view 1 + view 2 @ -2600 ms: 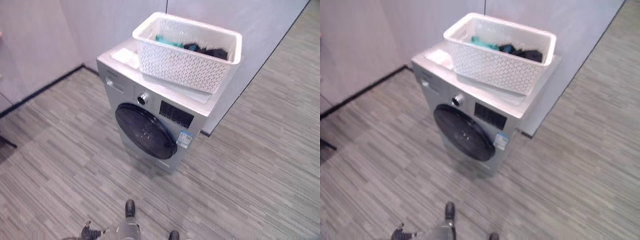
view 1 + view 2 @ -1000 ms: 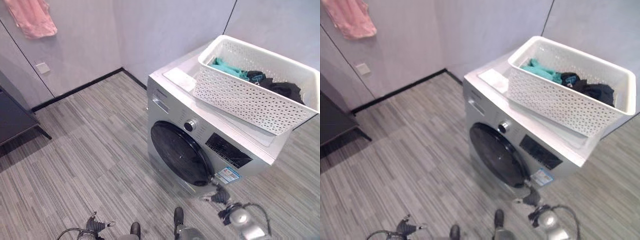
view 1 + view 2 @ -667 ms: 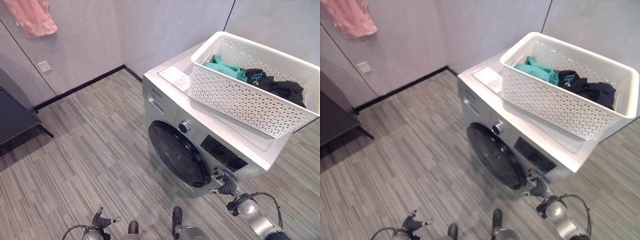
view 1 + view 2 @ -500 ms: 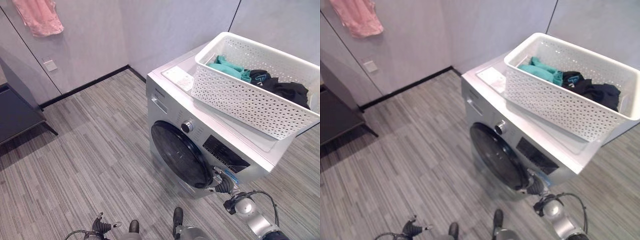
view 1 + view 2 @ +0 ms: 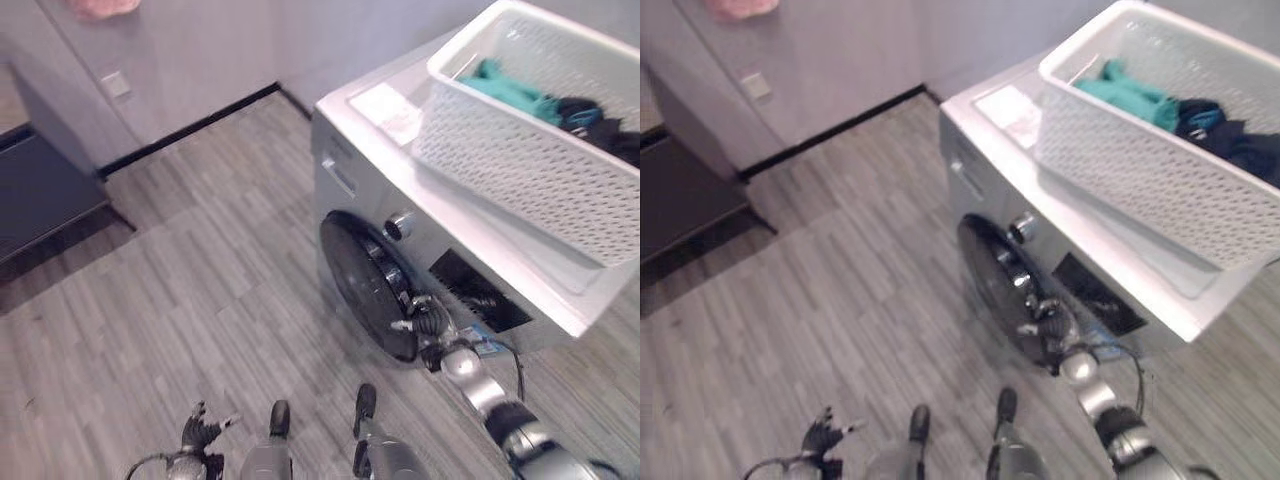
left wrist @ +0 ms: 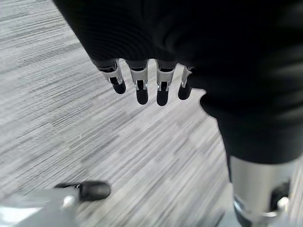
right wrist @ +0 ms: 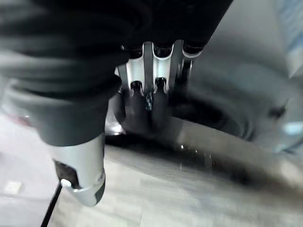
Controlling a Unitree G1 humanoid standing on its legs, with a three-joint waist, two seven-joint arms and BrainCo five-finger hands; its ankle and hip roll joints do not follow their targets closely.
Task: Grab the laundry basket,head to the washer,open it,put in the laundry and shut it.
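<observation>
My right hand (image 5: 428,322) is out in front of me at the washer (image 5: 372,190), up against the right edge of its round dark door (image 5: 362,283), just below the control panel. In my right wrist view the fingers (image 7: 152,105) are open with their dark tips pressed at the door's rim, and the thumb (image 7: 90,175) hangs apart beneath them; I cannot tell whether the tips have actually hooked behind the edge or only rest on it. The door itself stands slightly open from the silver front, with the silver dial (image 5: 399,226) just above it.

The white laundry basket (image 5: 540,160) stands on top of the washer, toward its right side, set back from the front edge a little. Inside it lie a teal garment (image 5: 506,85) and dark clothes (image 5: 600,122) beside it.

My left hand (image 5: 200,432) hangs low at my left side above the grey plank floor (image 5: 170,290), well apart from the washer. In my left wrist view its fingers (image 6: 142,85) hang loosely, bent and holding nothing.

A pink cloth (image 5: 100,8) hangs on the wall at the far left, above a dark cabinet (image 5: 40,190)
</observation>
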